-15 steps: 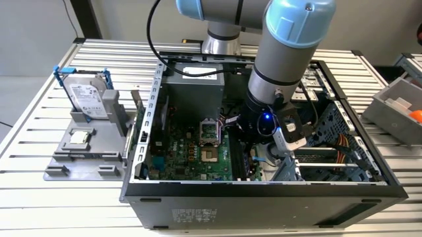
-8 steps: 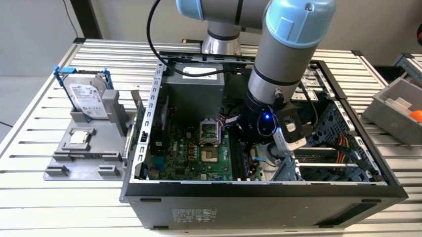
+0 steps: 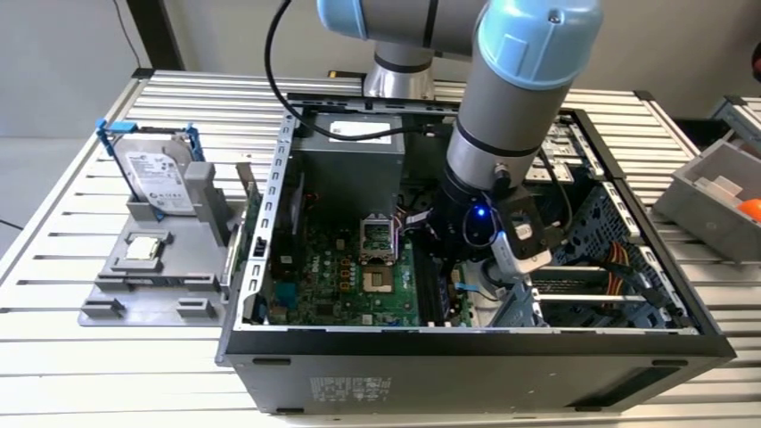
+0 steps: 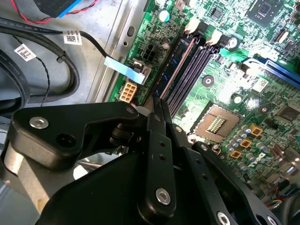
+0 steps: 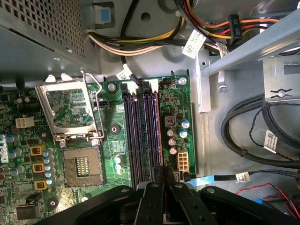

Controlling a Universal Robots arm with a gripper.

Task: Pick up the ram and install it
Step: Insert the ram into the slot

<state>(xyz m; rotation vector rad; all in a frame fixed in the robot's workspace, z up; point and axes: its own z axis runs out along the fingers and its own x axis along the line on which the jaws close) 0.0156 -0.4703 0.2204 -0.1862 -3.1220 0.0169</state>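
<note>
The ram is a thin blue-green stick seen edge-on, lying along the outermost of the black motherboard slots, beside the board's edge. In the first wrist view the ram runs along the same outer slot. My gripper is shut, its two black fingers pinched on the stick's near end, also seen as the gripper. I cannot tell how deep the stick sits in the slot. In the exterior view the gripper is down inside the open computer case, over the motherboard.
The open processor socket with its raised metal frame lies beside the slots. Black cables and a wire bundle crowd the case wall. Outside the case, a grey holder carries a silver hard drive and a square processor chip.
</note>
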